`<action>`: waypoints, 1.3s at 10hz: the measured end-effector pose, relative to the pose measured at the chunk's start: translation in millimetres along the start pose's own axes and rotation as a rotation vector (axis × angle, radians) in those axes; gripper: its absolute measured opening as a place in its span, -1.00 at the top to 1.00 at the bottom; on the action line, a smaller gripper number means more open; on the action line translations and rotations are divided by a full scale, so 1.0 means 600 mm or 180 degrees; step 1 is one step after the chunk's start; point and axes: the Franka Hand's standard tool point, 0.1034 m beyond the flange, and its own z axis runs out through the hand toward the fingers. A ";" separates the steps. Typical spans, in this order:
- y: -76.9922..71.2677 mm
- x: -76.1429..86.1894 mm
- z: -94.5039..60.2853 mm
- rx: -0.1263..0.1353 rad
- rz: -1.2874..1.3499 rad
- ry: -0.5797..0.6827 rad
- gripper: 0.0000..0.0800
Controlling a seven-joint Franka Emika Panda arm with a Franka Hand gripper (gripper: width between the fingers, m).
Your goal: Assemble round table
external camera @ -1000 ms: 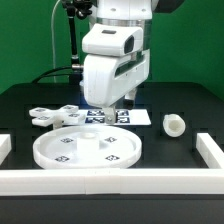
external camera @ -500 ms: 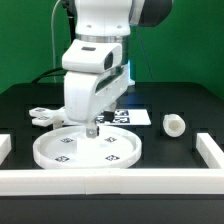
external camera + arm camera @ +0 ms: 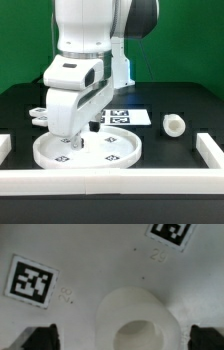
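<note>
- Nearest the exterior camera: a straight white border rail along the front edge of the black counter; no furniture part touches it
- Just behind the rail, the large flat round white plastic disc lies flat on the counter, face up, with small black-and-white square tags dotted across it
- Progress, my reading: early. The three parts lie separate and nothing is joined yet; leg to disc and base to leg are both left to do
- The white arm's two-finger pincer hangs low and nearly straight down over the part of the disc toward the exterior view's left; I cannot tell whether it touches the face
- Wrist view: the pincer is spread wide, with dark fingertips at opposite sides and nothing gripped. Between them a raised white oval hub with a hollow in it stands on the disc face, probably the socket for the leg
- Farther back, toward the exterior view's right: the short white cylindrical leg, seemingly on its side, well apart from the disc and untouched
- Behind the disc: the thin flat white marker board, partly hidden by the arm
- Farthest, at the exterior view's left: the white four-lobed cross base, flat on the counter near the disc's rim, half hidden by the arm
</note>
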 end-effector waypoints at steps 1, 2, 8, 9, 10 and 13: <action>-0.001 -0.001 0.003 0.0009 0.0003 -0.0002 -0.62; -0.002 -0.003 0.009 0.0026 0.0010 -0.0005 -0.62; -0.002 -0.003 0.014 0.0036 0.0010 -0.0006 -0.03; -0.002 -0.003 0.014 0.0035 0.0010 -0.0006 -0.03; -0.002 -0.003 0.014 0.0035 0.0010 -0.0006 -0.03; -0.007 0.022 0.013 0.0041 0.0072 0.0003 -0.03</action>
